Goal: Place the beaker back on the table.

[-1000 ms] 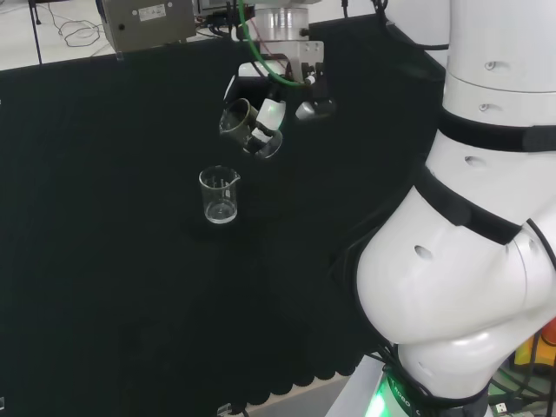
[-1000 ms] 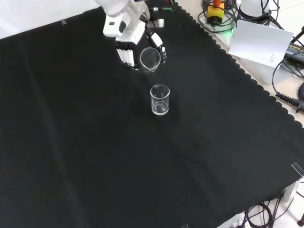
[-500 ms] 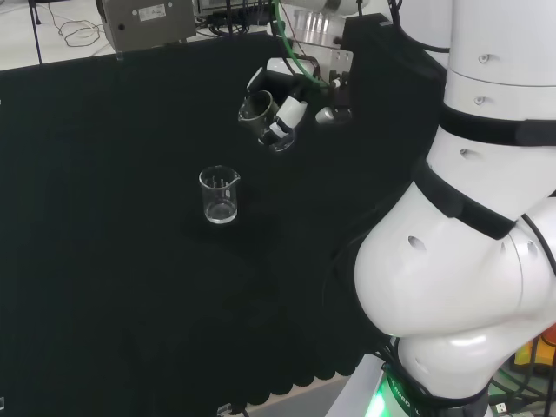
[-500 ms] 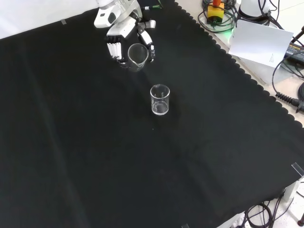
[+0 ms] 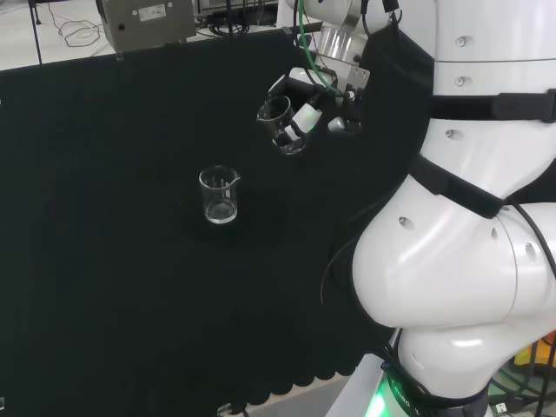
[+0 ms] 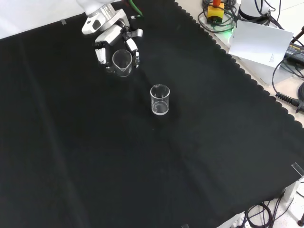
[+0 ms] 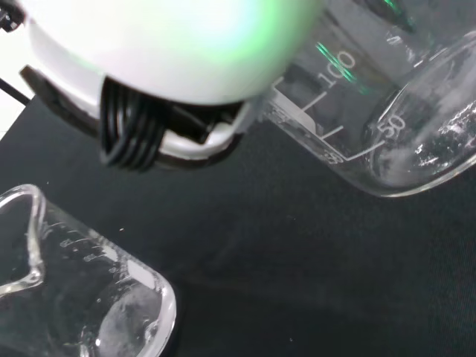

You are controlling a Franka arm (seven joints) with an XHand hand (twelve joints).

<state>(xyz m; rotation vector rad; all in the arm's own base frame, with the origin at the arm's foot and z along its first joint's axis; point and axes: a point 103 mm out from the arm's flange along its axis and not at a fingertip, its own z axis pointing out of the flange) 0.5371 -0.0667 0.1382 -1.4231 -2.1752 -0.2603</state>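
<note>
A clear glass beaker [image 5: 278, 122] [image 6: 121, 62] [image 7: 387, 111] with printed graduation marks hangs tilted in the air, up and right of a second, upright beaker [image 5: 219, 195] in the head view.

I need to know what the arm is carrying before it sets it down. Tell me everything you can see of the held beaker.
The held beaker is clear glass, looks empty, and has a pouring lip and printed graduation marks. The robot hand has its fingers curled round it, holding it tilted above the black cloth, apart from it. In the front view it hangs up and left of the standing beaker.
</note>
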